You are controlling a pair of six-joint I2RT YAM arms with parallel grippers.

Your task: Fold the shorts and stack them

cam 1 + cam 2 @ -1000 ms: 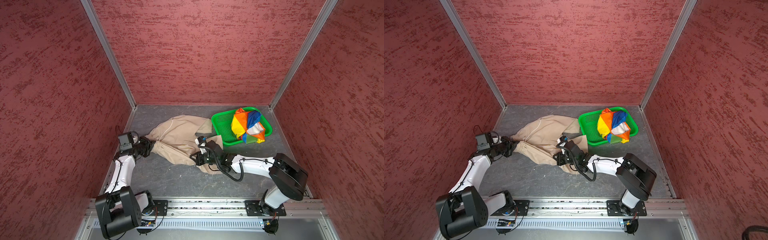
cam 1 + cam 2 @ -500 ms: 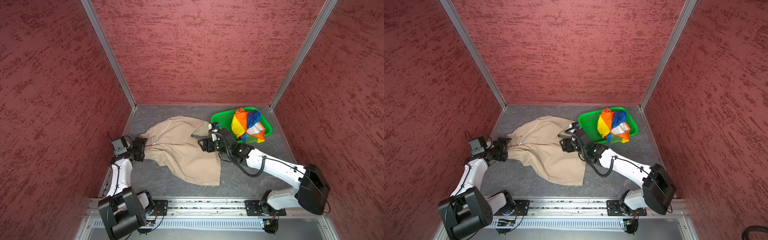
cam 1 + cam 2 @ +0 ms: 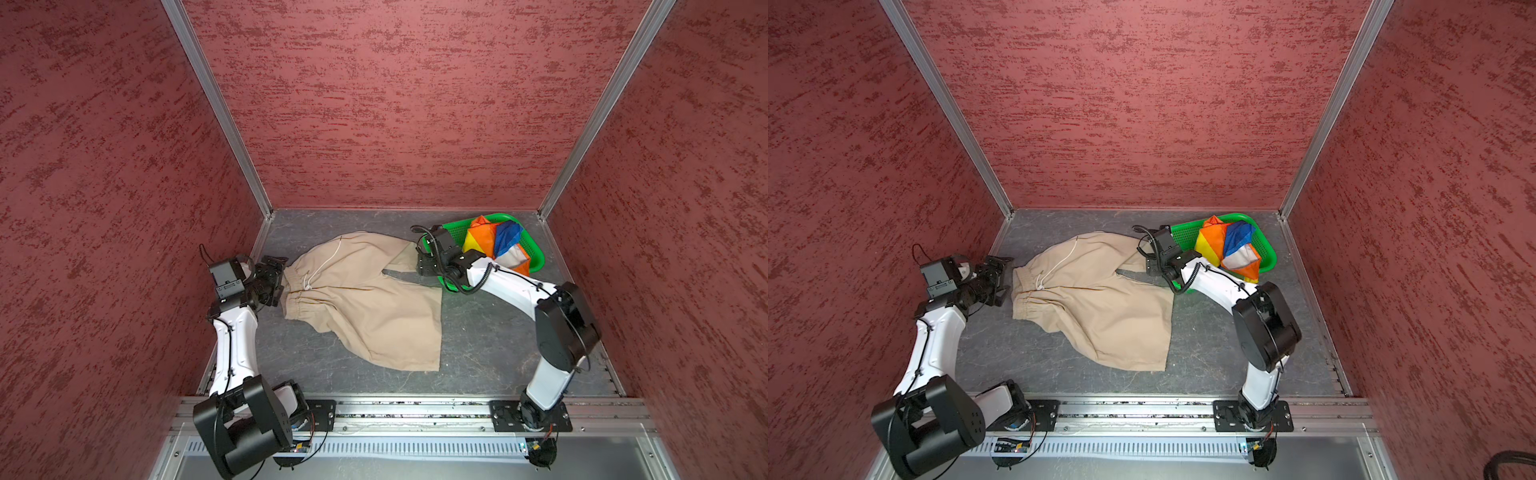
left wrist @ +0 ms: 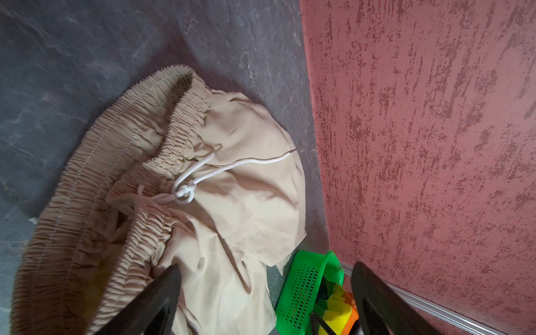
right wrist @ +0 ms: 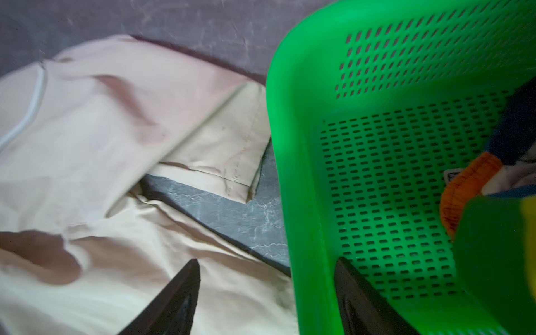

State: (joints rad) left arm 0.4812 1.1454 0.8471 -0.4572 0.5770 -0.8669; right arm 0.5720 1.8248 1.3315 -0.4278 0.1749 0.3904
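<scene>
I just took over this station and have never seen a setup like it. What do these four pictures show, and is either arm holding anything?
Two white robot arms work over a grey floor. Two pictures look down from overhead, side by side and nearly alike. The other two come from a camera on each arm's wrist, looking out past its dark fingers.

The beige shorts lie spread out on the floor, not yet folded. The rainbow shorts sit bunched in the green basket at the back right.

The left end effector is at the beige waistband. The right end effector is over a beige leg hem, beside the basket's rim. Both are open and hold nothing.
</scene>
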